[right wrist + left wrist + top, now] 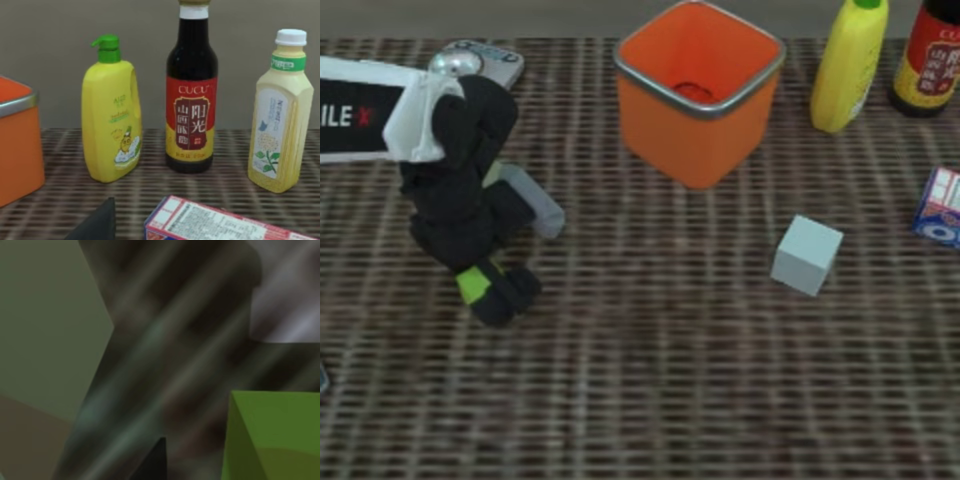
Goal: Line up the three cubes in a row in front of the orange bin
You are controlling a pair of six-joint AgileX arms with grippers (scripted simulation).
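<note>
Your left gripper (pixel 498 290) is clamped on the green cube (pixel 473 285), the grey cube (pixel 807 255) well away. Tilted fingers could drop it crooked before the bin (pixel 698 92).

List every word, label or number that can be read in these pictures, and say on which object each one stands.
"CUCU": on the red label of the dark bottle, above large Chinese characters.
"ILE" (cut off): on the white panel of the left arm.
Yellow pump bottle: label print too small to read.
Pale yellow bottle: label text too blurred to read.
Blue-and-white box: fine print, unreadable.
Left wrist view: no text.
</note>
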